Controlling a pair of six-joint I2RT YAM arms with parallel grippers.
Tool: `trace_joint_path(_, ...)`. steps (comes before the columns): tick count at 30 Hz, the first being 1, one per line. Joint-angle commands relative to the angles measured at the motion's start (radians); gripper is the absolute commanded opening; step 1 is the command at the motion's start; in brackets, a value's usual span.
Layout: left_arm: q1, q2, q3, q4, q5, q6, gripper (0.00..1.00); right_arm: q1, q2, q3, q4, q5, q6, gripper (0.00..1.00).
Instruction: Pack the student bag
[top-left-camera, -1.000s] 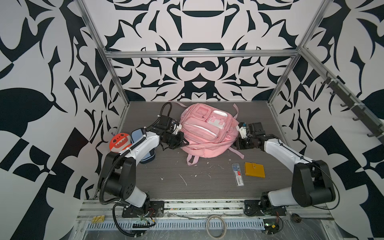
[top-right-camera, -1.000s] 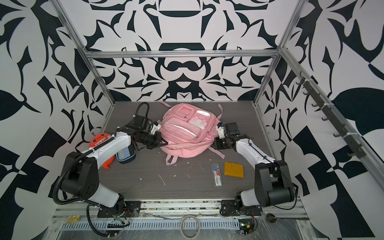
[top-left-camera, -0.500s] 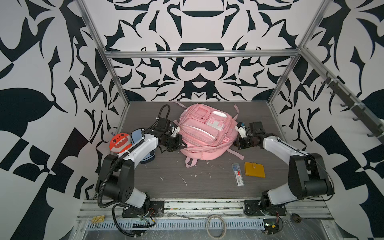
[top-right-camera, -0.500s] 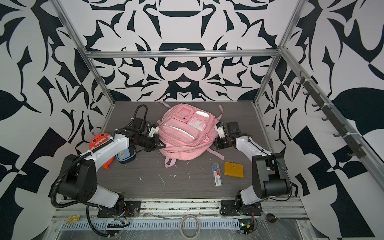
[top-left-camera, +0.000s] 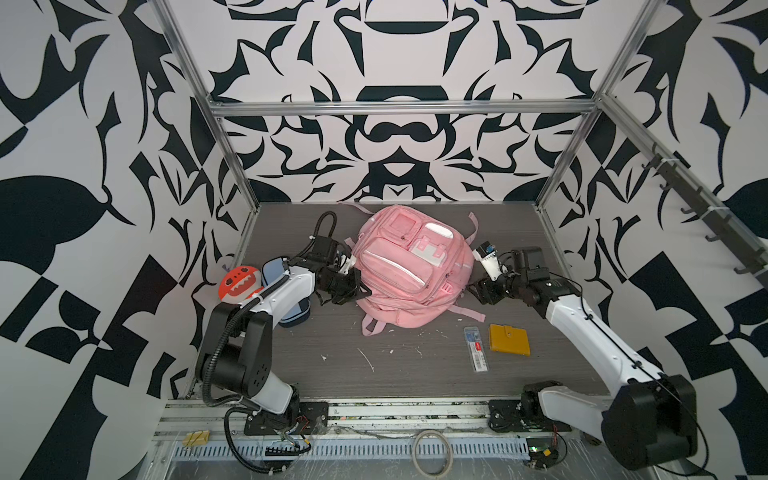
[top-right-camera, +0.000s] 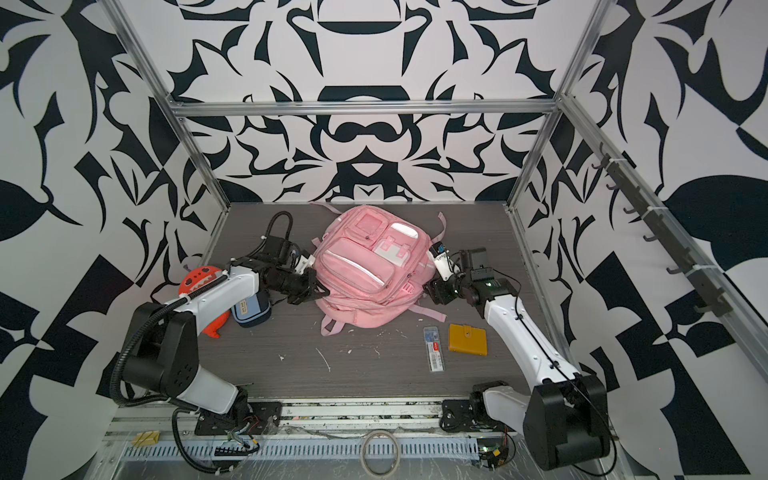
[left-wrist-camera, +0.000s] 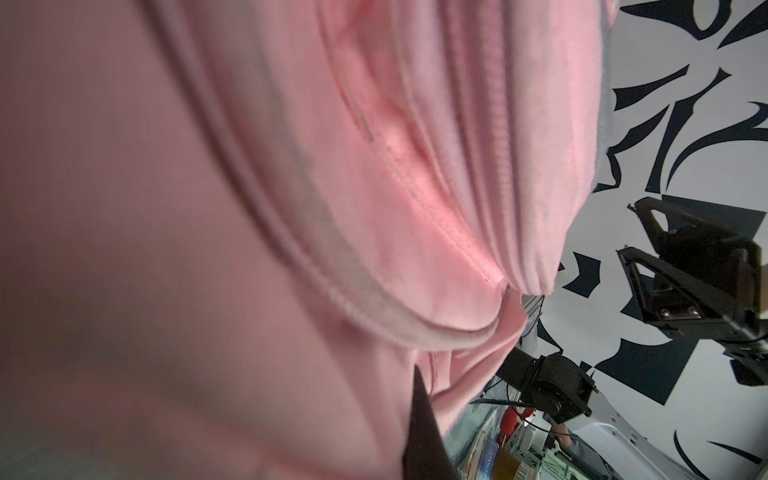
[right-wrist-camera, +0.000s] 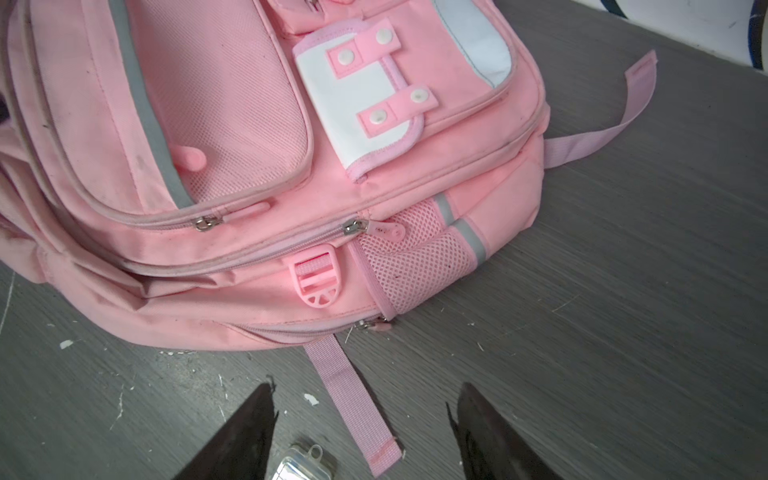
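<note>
**Soft pink fabric backpack (top-left-camera: 409, 266) centre-back on grey table (top-left-camera: 415, 374)**

Left of it: orange-red toothy plush toy (top-left-camera: 237, 282), then blue zip pencil case (top-right-camera: 249, 311) (nearer the bag). Front right: clear flat plastic pack (top-left-camera: 475, 348), just left of yellow snap wallet (top-left-camera: 509, 339).

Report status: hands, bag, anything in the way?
Left hand shut on bag edge. Right hand open, empty, by bag's other side. Bag on table, zips look closed. Strap lies below right hand; nothing else blocking.

both top views: high front, whole table (top-left-camera: 415, 374) | left wrist — against student bag (left-wrist-camera: 249, 208) | right wrist — near it
</note>
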Motion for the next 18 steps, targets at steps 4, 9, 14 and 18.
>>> trace_joint_path(4, 0.005, 0.003, 0.016, 0.034, 0.079, 0.028, 0.00, 0.000, 0.203, 0.172, -0.018, -0.081, -0.209, 0.71)
trace_joint_path(9, 0.005, 0.009, 0.020, 0.014, 0.088, 0.049, 0.00, -0.002, 0.392, 0.329, -0.135, -0.138, -0.371, 0.70)
trace_joint_path(14, 0.005, 0.006, 0.022, 0.009, 0.084, 0.038, 0.00, -0.003, 0.527, 0.432, -0.181, -0.149, -0.462, 0.69)
trace_joint_path(18, 0.004, 0.014, 0.023, 0.009, 0.083, 0.025, 0.00, -0.011, 0.614, 0.516, -0.237, -0.188, -0.503, 0.70)
